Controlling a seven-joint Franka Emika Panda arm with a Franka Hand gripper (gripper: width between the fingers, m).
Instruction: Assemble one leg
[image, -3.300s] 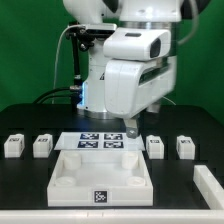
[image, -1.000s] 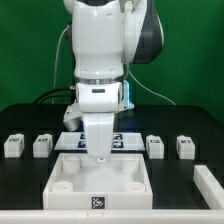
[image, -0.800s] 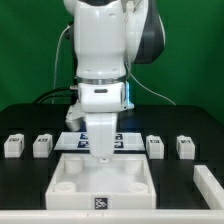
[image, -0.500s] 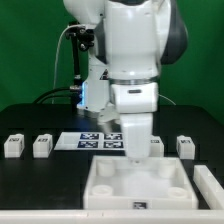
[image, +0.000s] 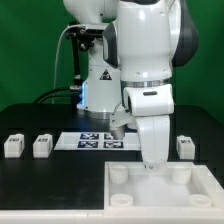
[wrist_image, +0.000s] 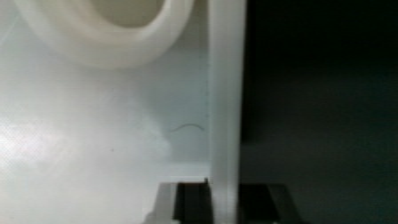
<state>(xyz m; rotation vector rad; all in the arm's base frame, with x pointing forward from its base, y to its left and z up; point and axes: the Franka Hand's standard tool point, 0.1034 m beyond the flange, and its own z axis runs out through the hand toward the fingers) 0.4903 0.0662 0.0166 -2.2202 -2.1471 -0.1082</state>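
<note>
Hand: the two-finger hand (image: 152, 167) of the white Franka arm (image: 150, 55) points straight down and is clenched on the rear rim of the large white square rimmed top (image: 165, 197).
Grip, wrist view: the thin white rim wall (wrist_image: 222, 100) runs between the two dark fingers (wrist_image: 189, 206), one on each side of it. White floor lies on one side of the wall and the dark counter on the other.
Top: it lies flat on the black counter (image: 50, 180) toward the exterior view's right, and its front is within the picture.
Sockets: round corner sockets (image: 120, 173) stand up inside the rim, and one (wrist_image: 125, 25) fills a corner of the wrist view.
Leg: three small white stubby block legs with dark tags stand on the counter apart from the top, none of them held. Two, (image: 12, 146) and (image: 42, 146), are at the exterior view's left. One (image: 185, 146) is at the right, just behind the top's rear edge. A fourth cannot be made out behind the arm.
Marker board: the thin flat white marker board (image: 98, 141) lies between the leg groups, behind the top, partly hidden by the arm.
</note>
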